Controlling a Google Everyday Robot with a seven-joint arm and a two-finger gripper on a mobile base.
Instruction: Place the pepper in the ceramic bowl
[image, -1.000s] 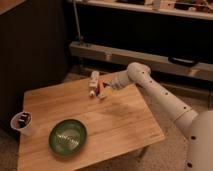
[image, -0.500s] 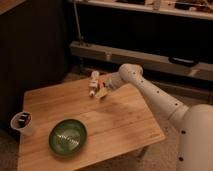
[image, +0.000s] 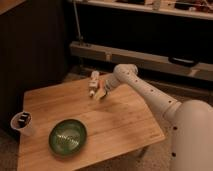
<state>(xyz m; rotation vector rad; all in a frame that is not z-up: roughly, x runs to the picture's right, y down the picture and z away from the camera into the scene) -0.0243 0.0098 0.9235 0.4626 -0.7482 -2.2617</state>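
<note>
The pepper (image: 103, 93) shows only as a small orange-yellow shape on the far part of the wooden table (image: 120, 125), right beside a white bottle (image: 93, 83). My gripper (image: 102, 91) reaches down at that spot from the right. Its open fingers stand around or just over the pepper and hide most of it. Whether they touch it I cannot tell. The ceramic bowl (image: 68, 122), dark green with a streaked glossy inside, sits empty near the table's front left, well apart from the gripper.
A small white cup (image: 22, 123) with dark contents stands at the table's left edge. Behind the table run a low rail and dark shelving (image: 150, 55). My white arm (image: 150, 95) crosses the table's right rear corner.
The arm's elbow has swung a little to the left and the gripper has edged closer to the white bottle. Bowl and cup have not moved.
</note>
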